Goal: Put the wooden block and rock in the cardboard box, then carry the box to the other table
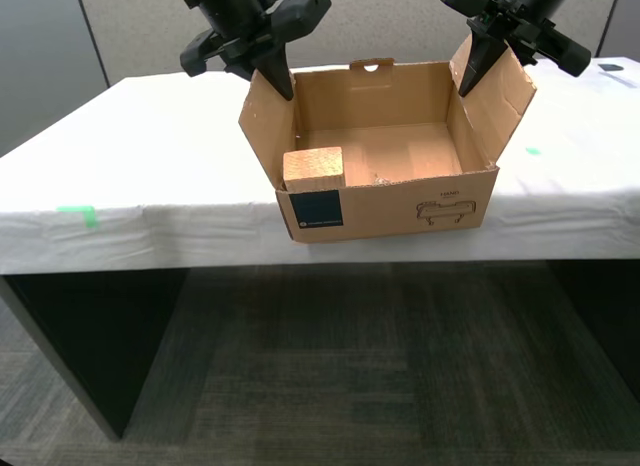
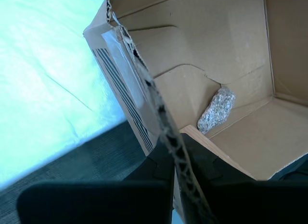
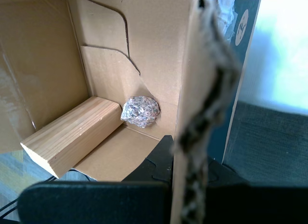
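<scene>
Corrugated brown edge pinched between the fingers (image 3: 159, 159) of my first hand (image 3: 190, 161). Shut on a side flap (image 3: 192, 89) of the cardboard box (image 1: 400, 201), one finger inside, one outside. In the exterior view, this hand (image 1: 283, 84) at the flap on that view's right, coming down from above.

Same w/ my second hand (image 2: 179, 154): closed on the opposite side flap (image 2: 144, 80), cardboard edge running between the fingers (image 2: 207, 161). Seen in the exterior view (image 1: 472, 81) at the flap on that view's left. Striped sticker (image 2: 115, 75) on that flap's outer face.

Inside the box: wooden block (image 3: 72, 137) lying flat along the floor against the wall by the second hand's flap, one end at the front corner (image 1: 313, 170). Rock (image 3: 140, 111) at the block's other end, touching or nearly so, by the box wall; also visible from the second hand's camera (image 2: 216, 110).

Box upright, open top, slotted tab (image 1: 371, 65) at rear, navy label (image 1: 316, 210) and small line drawing (image 1: 443, 211) on the front wall. Sits at the near edge of the desk (image 1: 150, 136); front wall overlaps the draped pale cover. Can't tell whether resting or lifted.

Green tape marks (image 1: 80, 214) on the cover; dark carpet (image 1: 350, 366) below; grey partition panels (image 1: 130, 26) behind.
</scene>
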You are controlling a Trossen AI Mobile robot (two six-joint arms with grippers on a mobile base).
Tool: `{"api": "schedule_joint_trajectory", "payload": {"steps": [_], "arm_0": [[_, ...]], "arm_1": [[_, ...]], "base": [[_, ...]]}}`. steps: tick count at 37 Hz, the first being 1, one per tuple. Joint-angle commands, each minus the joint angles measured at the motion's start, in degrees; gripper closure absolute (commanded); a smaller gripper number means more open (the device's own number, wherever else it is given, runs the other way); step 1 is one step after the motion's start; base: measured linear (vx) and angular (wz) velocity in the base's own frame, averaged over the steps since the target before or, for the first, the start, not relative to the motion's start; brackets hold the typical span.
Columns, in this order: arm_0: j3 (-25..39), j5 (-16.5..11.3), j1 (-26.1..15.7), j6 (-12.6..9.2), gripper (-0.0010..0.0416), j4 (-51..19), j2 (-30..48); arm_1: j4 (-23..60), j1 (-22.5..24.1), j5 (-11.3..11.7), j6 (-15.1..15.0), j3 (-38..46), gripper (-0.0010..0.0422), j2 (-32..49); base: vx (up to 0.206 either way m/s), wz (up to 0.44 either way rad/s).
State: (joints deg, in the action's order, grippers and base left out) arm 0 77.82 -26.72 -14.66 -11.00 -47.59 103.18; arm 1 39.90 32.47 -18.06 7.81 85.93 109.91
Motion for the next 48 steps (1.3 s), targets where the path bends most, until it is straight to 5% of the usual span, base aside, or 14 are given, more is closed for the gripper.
{"api": "schedule_joint_trajectory", "payload": {"steps": [1,7,13,42,48], "arm_0": [[0.11,-3.17,-0.35,0.17,0.0406,1.05,0.02],[0.11,-0.72,-0.39,0.68,0.0406,1.49,0.02],[0.11,-0.63,-0.42,0.68,0.0406,2.51,0.07],[0.11,-0.70,-0.46,1.27,0.0406,-0.24,0.04],[0.11,-0.81,-0.63,3.85,0.0406,-0.87,0.04]], "arm_1": [[-0.85,0.48,-3.89,1.22,0.15,0.0413,-0.13],[-1.01,0.48,-3.89,4.52,0.15,0.0413,-0.13],[-0.81,0.46,-3.89,4.72,0.22,0.0413,-0.11],[-0.24,0.90,-3.89,0.74,0.20,0.0413,-0.11],[-0.07,1.03,-3.89,0.79,0.20,0.0413,-0.13]], "base": [[0.101,-0.210],[0.082,-0.145],[0.086,-0.059],[0.146,-0.041],[0.169,-0.027]]}}
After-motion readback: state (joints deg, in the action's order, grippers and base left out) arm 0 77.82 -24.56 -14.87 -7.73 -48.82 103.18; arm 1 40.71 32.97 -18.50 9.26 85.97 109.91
